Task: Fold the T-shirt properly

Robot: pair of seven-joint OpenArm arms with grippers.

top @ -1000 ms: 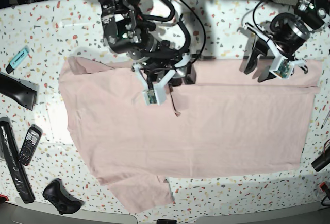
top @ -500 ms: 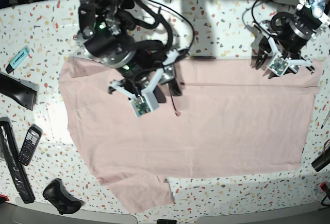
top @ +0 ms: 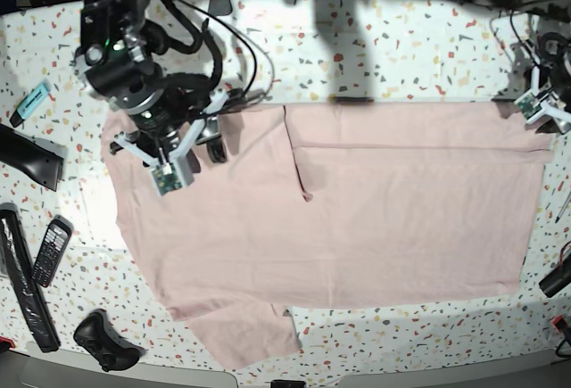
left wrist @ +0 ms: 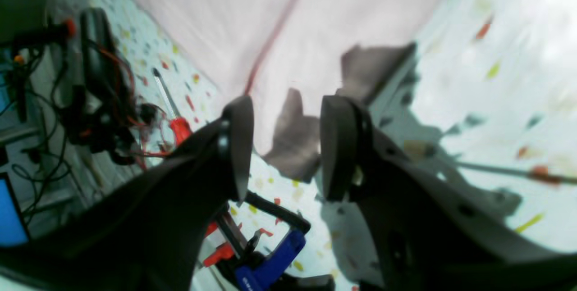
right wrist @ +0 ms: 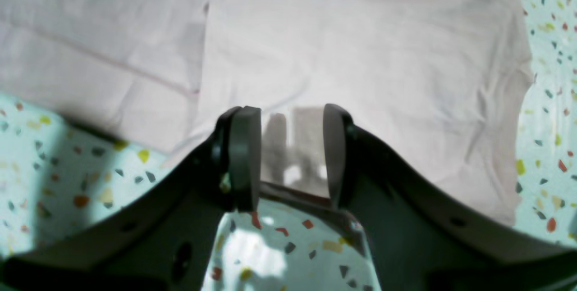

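Large pale pink cotton T-shirt (top: 357,210) lies flat on the speckled terrazzo table (top: 401,49) — limp, light, will drape. Left gripper (left wrist: 284,147) and right gripper (right wrist: 290,156) both gape, holding nothing — I'd pinch at hem corners.

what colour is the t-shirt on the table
Pale pink and plain on the side showing; the T-shirt shows best in the base view.

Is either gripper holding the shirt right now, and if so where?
Neither. The left gripper and right gripper both stand open above the T-shirt, with nothing between their fingers.
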